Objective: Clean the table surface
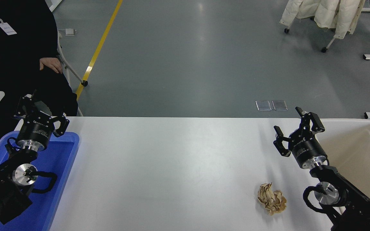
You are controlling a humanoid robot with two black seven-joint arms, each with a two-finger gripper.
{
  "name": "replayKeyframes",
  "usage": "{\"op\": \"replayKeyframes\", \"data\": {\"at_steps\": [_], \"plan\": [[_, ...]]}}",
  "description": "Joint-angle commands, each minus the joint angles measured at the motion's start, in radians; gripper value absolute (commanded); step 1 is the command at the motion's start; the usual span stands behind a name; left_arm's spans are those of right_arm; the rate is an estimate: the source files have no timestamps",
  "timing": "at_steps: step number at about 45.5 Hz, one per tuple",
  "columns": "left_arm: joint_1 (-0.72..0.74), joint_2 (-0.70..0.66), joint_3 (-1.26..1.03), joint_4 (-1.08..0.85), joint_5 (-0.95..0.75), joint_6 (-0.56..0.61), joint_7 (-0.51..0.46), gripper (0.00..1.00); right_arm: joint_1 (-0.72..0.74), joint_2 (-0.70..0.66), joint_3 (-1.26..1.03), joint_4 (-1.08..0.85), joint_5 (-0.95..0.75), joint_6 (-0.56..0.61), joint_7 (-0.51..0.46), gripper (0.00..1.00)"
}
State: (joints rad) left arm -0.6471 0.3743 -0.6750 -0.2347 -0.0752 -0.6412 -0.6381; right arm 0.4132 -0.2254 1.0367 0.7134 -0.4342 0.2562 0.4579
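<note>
**Q:** Where is your working tool, and how are its fingers set?

**A:** My right gripper (295, 128) hangs over the right end of the table surface (172, 166), fingers spread wide and holding nothing. Its tips point away from me, toward about eleven o'clock.

**Q:** What lies nearest it?

**A:** A crumpled brown paper ball (271, 202) rests on the white top, near the front edge. From my fingertips it sits at about seven o'clock, back toward me and slightly left, close beside my forearm. I judge the next move calls for drawing the tool back and tipping it down over the wad.

**Q:** Does the paper have a long axis?

**A:** Only faintly. It is a lumpy wad, a little longer from ten o'clock to four o'clock, pointing nowhere clearly.

**Q:** And further out?

**A:** A cream bin (365, 150) stands just right of the table, at three o'clock from my tool. My left gripper (40, 110) is parked, also spread, over a blue tray (66, 160) at the far left, well apart from the paper. The right arm is much nearer. A seated person's hand (51, 64) rests beyond the left corner.
</note>
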Motion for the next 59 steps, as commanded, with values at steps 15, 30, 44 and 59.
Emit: {"op": "replayKeyframes", "data": {"at_steps": [15,30,44,59], "plan": [[0.0,0.0,0.0,-0.001,0.002,0.0,0.0,1.0,-0.005,0.011,-0.013,0.001,0.167,0.012,0.001,1.0],[0.0,0.0,0.0,0.0,0.0,0.0,0.0,1.0,0.059,-0.067,-0.17,0.003,0.138,-0.021,0.002,1.0],[0.0,0.0,0.0,0.0,0.0,0.0,0.0,1.0,0.159,-0.301,-0.451,0.087,-0.132,-0.155,0.002,1.0],[0.0,0.0,0.0,0.0,0.002,0.0,0.0,1.0,0.246,-0.678,-0.803,0.445,-0.458,-0.189,-0.01,1.0]]}}
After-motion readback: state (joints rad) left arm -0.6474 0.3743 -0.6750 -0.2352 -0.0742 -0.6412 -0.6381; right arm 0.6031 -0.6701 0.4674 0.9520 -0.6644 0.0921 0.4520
